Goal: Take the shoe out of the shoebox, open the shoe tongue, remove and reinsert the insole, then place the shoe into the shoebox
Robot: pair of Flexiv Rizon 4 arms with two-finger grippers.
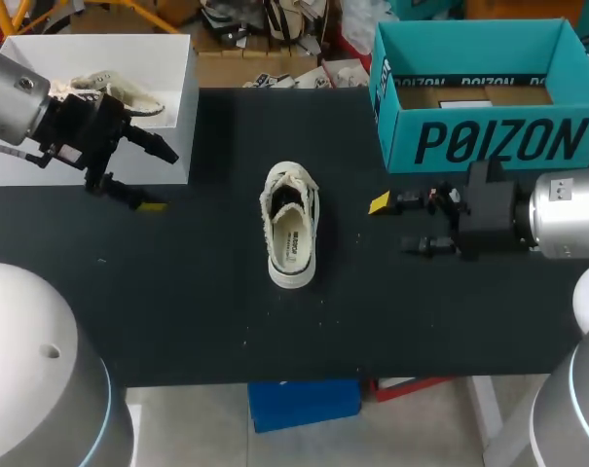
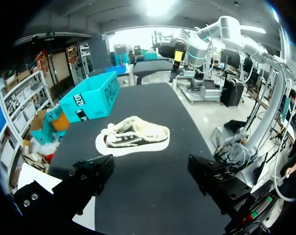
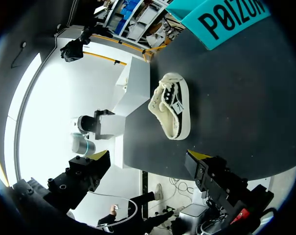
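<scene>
The black table (image 1: pixel 197 321) spans the whole width in front of the robot. At its middle stands the low-top canvas shoe (image 1: pixel 292 226), cream with a white sole, upright and outside any box. It lies lengthwise from near to far, with its opening toward the near end and its laces toward the far end.

The right gripper (image 1: pixel 396 224) hangs just to the shoe's right, its fingers pointing at the shoe. They are spread wide with nothing between them. The left gripper (image 1: pixel 156 177) is farther back on the shoe's left, well apart from it. Its fingers are also parted wide and hold nothing.

Behind the left gripper sits an open white box (image 1: pixel 172 107) with a second cream shoe (image 1: pixel 119 89) inside. At the far right stands the open teal shoebox (image 1: pixel 489 141).
</scene>
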